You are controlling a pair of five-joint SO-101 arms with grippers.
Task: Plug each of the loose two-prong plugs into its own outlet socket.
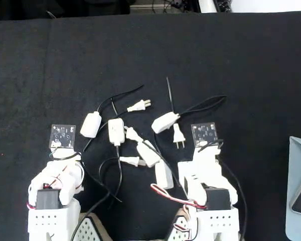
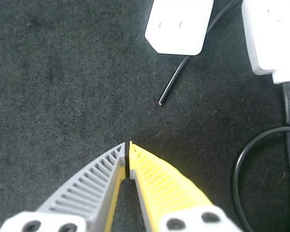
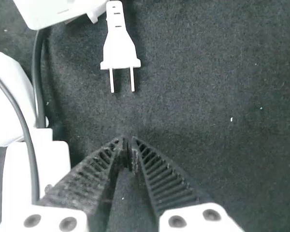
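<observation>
Small white two-prong plastic plug (image 3: 120, 48) lies on black cloth table (image 1: 241, 60) just ahead of right gripper (image 3: 130, 151), prongs facing it. High view: axis runs 12–6, prongs at 6. Right gripper clenched, empty; right arm nearer.

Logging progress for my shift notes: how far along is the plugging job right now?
Done: nothing that I can see. The far plug and the plug by the right arm lie loose, prongs bare. In hand: nothing; the left pincer and right pincer are shut and empty. Left: seating each plug in a socket, such as the white socket.
</observation>
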